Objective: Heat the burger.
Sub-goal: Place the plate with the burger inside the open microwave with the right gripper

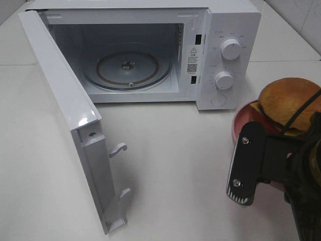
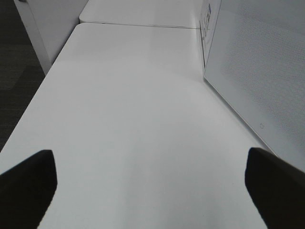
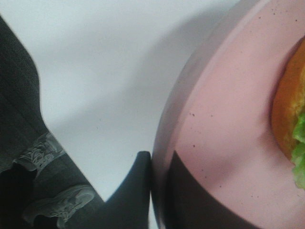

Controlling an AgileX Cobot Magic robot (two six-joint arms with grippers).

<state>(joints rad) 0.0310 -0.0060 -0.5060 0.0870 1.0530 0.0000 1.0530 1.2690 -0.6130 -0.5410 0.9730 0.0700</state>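
The burger (image 1: pixel 286 103), a domed orange-brown bun with green lettuce showing, lies on a salmon-pink plate (image 1: pixel 243 118) to the right of the microwave. In the right wrist view the burger (image 3: pixel 288 109) sits at the edge of the picture on the plate (image 3: pixel 228 119). My right gripper (image 1: pixel 242 193) (image 3: pixel 159 191) is shut on the plate's near rim, one finger on each side of it. My left gripper (image 2: pixel 152 191) shows only in the left wrist view. It is wide open over bare white table, with nothing between its fingers.
A white microwave (image 1: pixel 225 30) stands at the back with its door (image 1: pixel 65 95) swung fully open toward the front left. The glass turntable (image 1: pixel 128 68) inside carries nothing. The door's face (image 2: pixel 257 71) stands close beside the left gripper.
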